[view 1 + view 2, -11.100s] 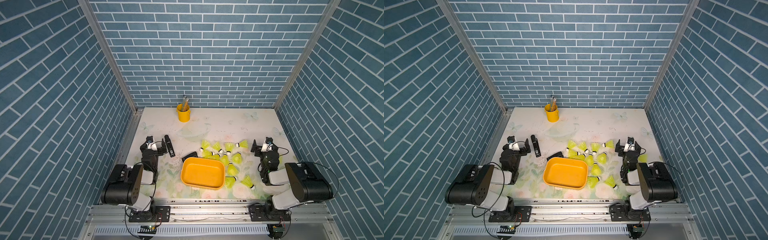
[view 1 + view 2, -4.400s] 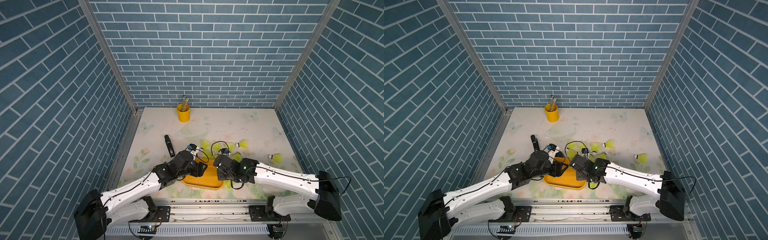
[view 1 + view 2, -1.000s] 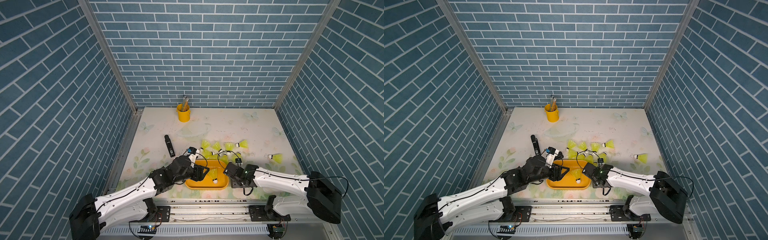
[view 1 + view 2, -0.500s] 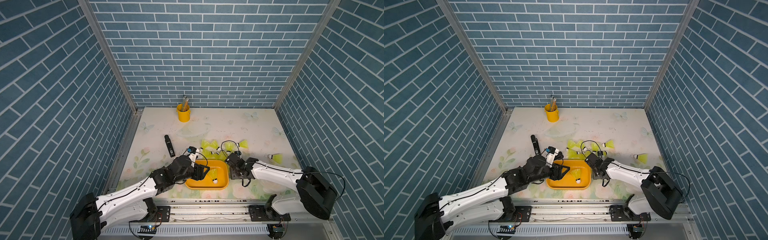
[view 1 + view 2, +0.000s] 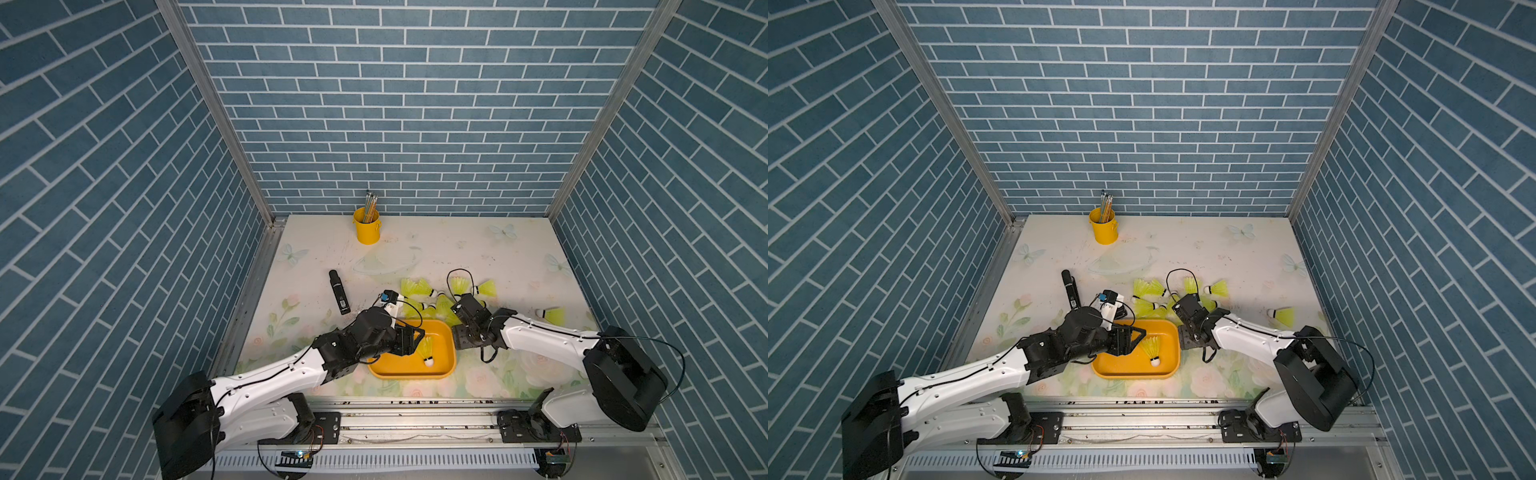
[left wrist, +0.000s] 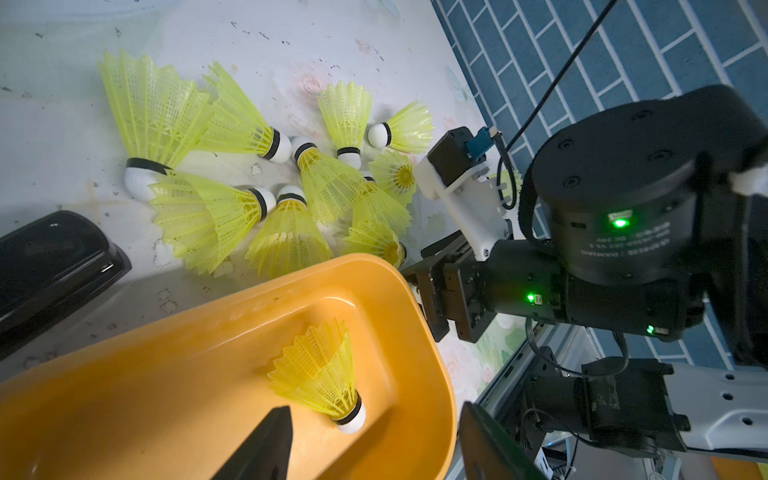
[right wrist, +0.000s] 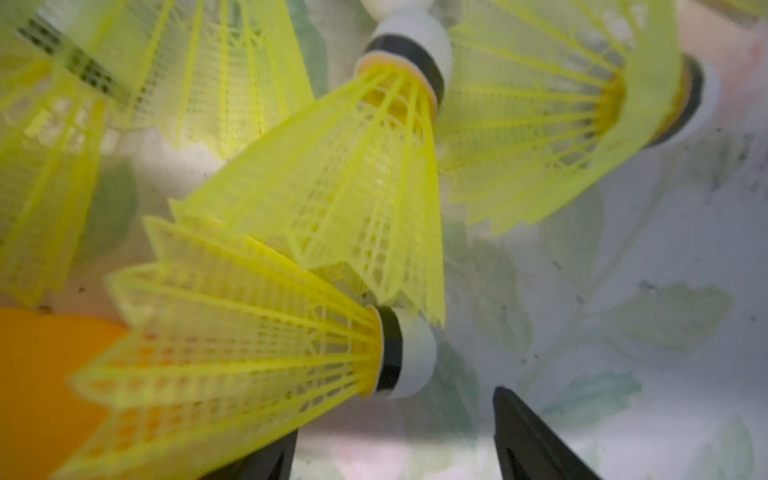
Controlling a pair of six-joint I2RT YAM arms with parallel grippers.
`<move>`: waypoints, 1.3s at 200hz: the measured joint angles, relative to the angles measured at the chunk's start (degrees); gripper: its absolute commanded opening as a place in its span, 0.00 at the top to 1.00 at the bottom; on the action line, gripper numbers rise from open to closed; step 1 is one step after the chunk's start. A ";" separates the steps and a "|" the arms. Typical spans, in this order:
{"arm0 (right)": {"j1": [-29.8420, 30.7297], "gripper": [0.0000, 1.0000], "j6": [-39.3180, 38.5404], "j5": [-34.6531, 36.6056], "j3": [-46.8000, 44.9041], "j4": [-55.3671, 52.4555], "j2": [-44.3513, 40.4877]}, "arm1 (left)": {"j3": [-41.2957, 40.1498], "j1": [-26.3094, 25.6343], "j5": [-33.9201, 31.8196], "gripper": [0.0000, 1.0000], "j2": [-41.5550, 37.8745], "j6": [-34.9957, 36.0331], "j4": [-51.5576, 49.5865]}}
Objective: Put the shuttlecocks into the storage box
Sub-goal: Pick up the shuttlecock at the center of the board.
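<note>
**Tabletop (image 5: 436,249)** carries the storage box (image 5: 409,375), which sits near the front rail between the two arms.

**Grippers.** We see the left gripper (image 6: 374,409) spread and empty above the box floor. The right gripper (image 7: 395,417) is spread too, low beside the box's far right corner. A white cork tip (image 7: 413,353) lies just ahead of the gap between its fingers, untouched.

**Shuttlecocks.** One shuttlecock (image 5: 427,351) lies inside the box. The other shuttlecocks (image 5: 419,287) are heaped just beyond its far rim, and a lone shuttlecock (image 5: 552,314) lies well apart at right.

**Handling.** We judge them nearly weightless, with a springy mesh skirt that would crush or slip. The firm cork at the black band is the place to pinch.

**Change.** Eleven seconds earlier the box was empty and both arms were folded back.
</note>
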 measured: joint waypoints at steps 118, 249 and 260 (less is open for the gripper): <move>-5.88 0.31 -6.62 -2.21 8.15 5.88 9.53 | 1.92 0.17 -1.25 0.30 3.21 0.72 1.27; -7.39 0.47 -19.17 -7.76 10.75 11.39 12.35 | 1.92 0.66 -1.75 0.31 3.37 2.62 2.80; -7.43 0.48 -19.63 -7.91 10.75 11.65 12.74 | 1.92 0.66 -1.75 0.31 3.37 2.69 3.06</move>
